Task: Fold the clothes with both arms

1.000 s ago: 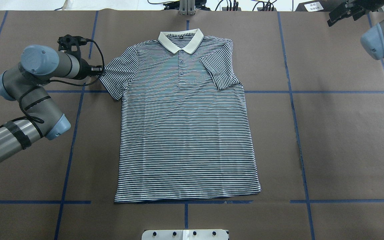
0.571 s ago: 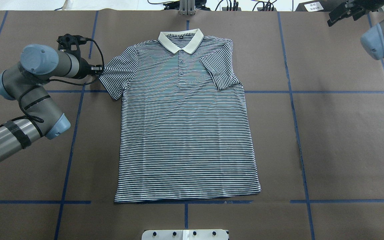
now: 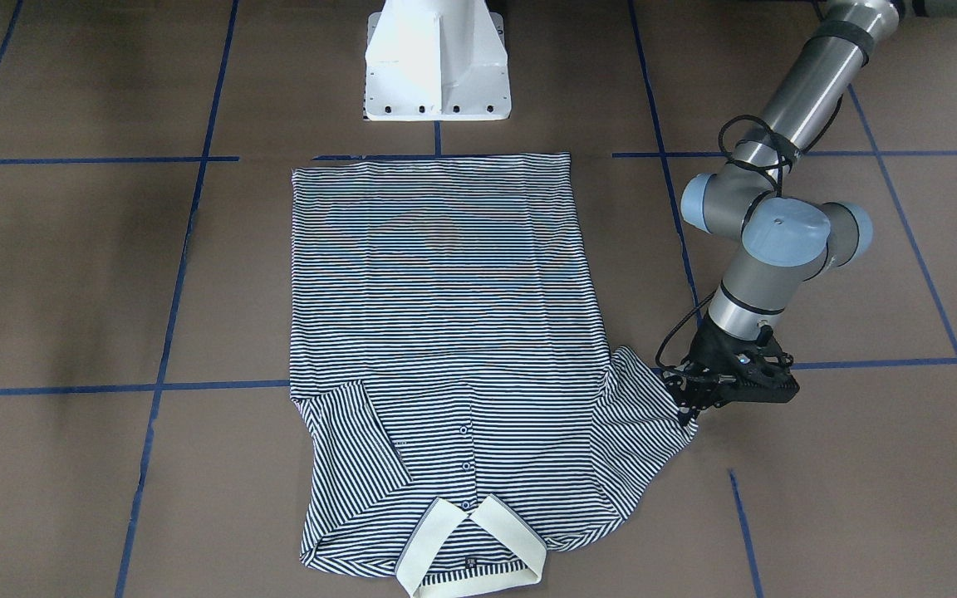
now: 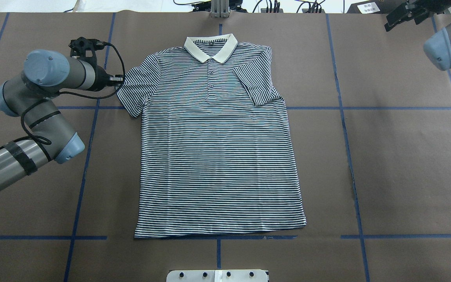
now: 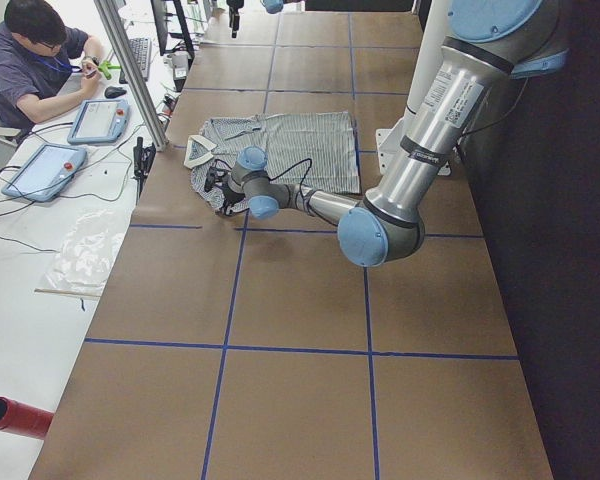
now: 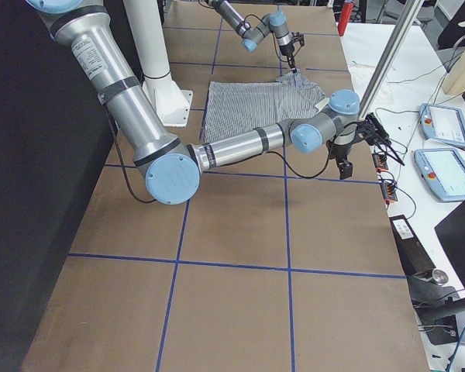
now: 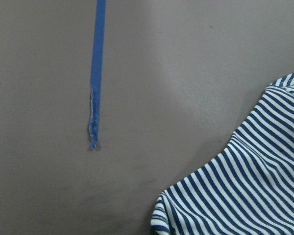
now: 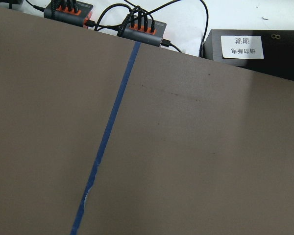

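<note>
The striped polo shirt [image 4: 217,149] lies flat, front up, cream collar [image 4: 210,47] at the far side. Its sleeve on my right side is folded in over the chest [image 4: 257,84]. My left gripper [image 4: 119,80] is at the outer edge of the other sleeve [image 4: 135,92], shut on its hem; the front-facing view shows the left gripper [image 3: 684,405] low over the sleeve tip. The left wrist view shows only striped cloth [image 7: 245,186] and bare table. My right gripper [image 4: 397,16] hangs at the far right corner, away from the shirt; it is open.
Brown table cover with blue tape lines [image 4: 80,176]. The white pedestal base [image 3: 437,62] stands at the near edge. Power strips and cables [image 8: 137,27] and a black labelled box [image 8: 252,49] lie along the far edge. An operator [image 5: 30,60] sits beyond it.
My left gripper has moved slightly toward the far side with the sleeve; the sleeve and collar have shifted a little left. The right arm has not moved.
</note>
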You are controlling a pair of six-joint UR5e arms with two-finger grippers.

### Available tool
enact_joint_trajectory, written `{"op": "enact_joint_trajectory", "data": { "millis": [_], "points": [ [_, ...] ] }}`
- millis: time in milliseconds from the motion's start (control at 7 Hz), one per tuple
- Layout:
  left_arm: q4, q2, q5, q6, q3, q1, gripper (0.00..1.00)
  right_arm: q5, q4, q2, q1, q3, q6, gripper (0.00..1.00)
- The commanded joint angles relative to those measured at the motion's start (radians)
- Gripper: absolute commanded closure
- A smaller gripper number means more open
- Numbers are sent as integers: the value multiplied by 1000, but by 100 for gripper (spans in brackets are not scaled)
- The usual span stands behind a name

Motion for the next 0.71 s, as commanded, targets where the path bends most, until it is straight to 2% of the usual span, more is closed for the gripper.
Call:
{"op": "enact_joint_trajectory", "data": {
  "millis": [0, 286, 571],
  "points": [
    [239, -80, 3, -18, -85, 3, 94, 0, 0, -2, 0, 0, 1, 0],
    [442, -232, 35, -97, -63, 32, 94, -1, 2, -10, 0, 0, 1, 0],
    [469, -361, 65, -152, 88, 64, 90, -3, 2, -10, -2, 0, 3, 0]
  ]
}}
